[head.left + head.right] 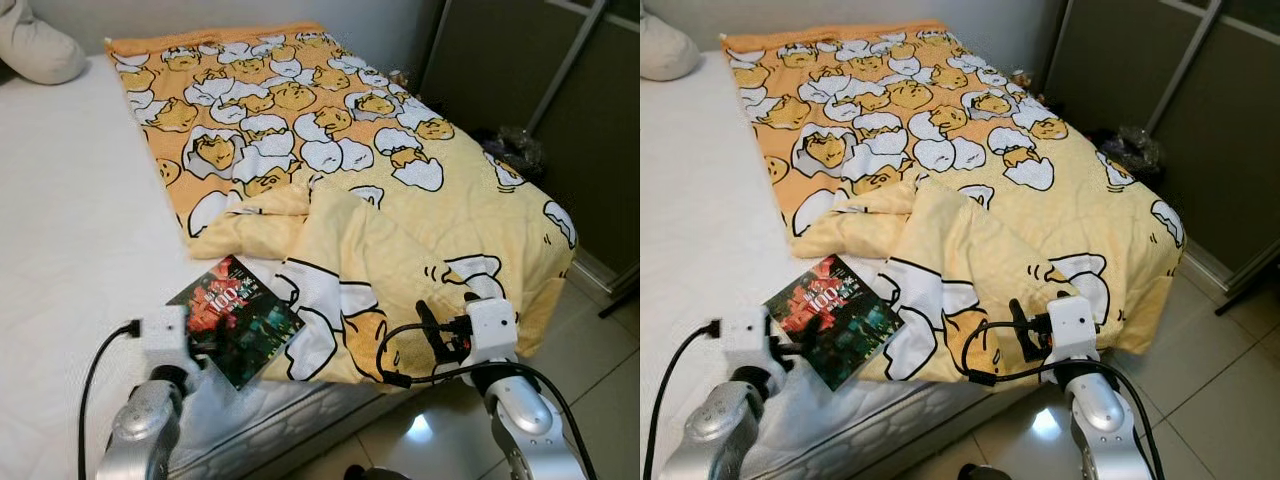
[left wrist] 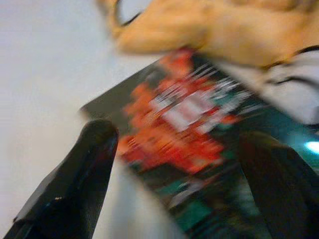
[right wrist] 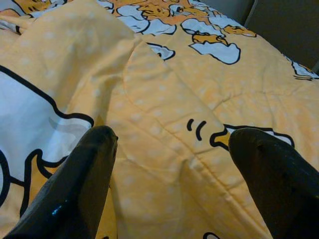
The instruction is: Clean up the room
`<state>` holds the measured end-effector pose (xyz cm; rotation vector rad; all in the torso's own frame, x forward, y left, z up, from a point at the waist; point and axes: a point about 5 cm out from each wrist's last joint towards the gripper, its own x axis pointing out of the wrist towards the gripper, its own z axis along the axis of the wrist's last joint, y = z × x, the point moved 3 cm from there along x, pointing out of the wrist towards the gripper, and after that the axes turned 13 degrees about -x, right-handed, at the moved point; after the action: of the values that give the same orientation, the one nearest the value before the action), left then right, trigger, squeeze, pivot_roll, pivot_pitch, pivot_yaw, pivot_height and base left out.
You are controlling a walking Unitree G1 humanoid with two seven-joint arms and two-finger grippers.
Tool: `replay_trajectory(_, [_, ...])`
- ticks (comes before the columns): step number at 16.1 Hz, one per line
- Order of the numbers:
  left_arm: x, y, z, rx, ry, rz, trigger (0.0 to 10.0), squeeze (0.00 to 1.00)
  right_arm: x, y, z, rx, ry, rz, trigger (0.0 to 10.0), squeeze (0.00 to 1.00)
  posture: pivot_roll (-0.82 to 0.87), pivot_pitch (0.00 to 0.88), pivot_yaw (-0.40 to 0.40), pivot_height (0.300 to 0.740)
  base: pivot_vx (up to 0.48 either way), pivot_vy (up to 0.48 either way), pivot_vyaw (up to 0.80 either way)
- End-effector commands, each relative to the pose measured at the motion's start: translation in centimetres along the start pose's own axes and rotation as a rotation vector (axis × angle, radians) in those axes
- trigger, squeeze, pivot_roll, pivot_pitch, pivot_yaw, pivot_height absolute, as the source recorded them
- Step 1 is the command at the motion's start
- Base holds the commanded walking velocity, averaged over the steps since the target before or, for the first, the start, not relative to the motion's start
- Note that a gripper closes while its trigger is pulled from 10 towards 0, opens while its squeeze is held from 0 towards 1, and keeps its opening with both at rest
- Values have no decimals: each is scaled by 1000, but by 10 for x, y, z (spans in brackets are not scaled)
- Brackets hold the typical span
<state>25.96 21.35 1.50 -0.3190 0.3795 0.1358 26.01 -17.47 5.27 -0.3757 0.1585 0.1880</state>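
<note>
1. Book (image 1: 235, 318) first: it lies nearest me, flat on the white bed (image 1: 70, 250) at its near edge, one corner lying on top of the edge of the yellow quilt (image 1: 400, 230).
2. My left hand (image 2: 174, 164) is right at the book, its two black fingers spread apart on either side of the cover's near corner and clamped on nothing. That view is blurred, so I cannot tell whether a finger touches the cover.
3. My right hand (image 3: 169, 164) hangs over the quilt's near end by the corner of the bed, fingers apart too, gripping no cloth.
4. I judge the step in hand to be picking the book up off the bed, with the quilt left for after.
5. Next, the left fingers need to get one under and one over the book's edge; it lies flat, so I would likely work at the mattress edge.
6. Farther off, the quilt is spread smooth up the bed, and a pillow (image 1: 35, 45) sits at the far corner.
</note>
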Motion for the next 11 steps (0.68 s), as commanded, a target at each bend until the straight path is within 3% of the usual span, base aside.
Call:
replay_trajectory(1, [4, 8, -7, -47, 35, 43, 10000, 0, 1, -6, 6, -8, -24, -11, 10000, 0, -87, 0, -40, 740, 0, 0, 0])
replay_trajectory(4, [16, 19, -15, -129, 80, 114, 10000, 0, -1, -9, 7, -17, -26, -15, 10000, 0, -104, 11, -46, 740, 0, 0, 0])
replay_trajectory(8, [51, -6, -5, -94, 95, 59, 10000, 0, -6, -8, 11, -25, -28, -15, 10000, 0, -124, 71, -35, 740, 0, 0, 0])
replay_trajectory(11, [59, -5, -4, -126, 127, 76, 10000, 0, -11, -4, 8, -17, -18, -16, 10000, 0, -128, 85, -21, 740, 0, 0, 0])
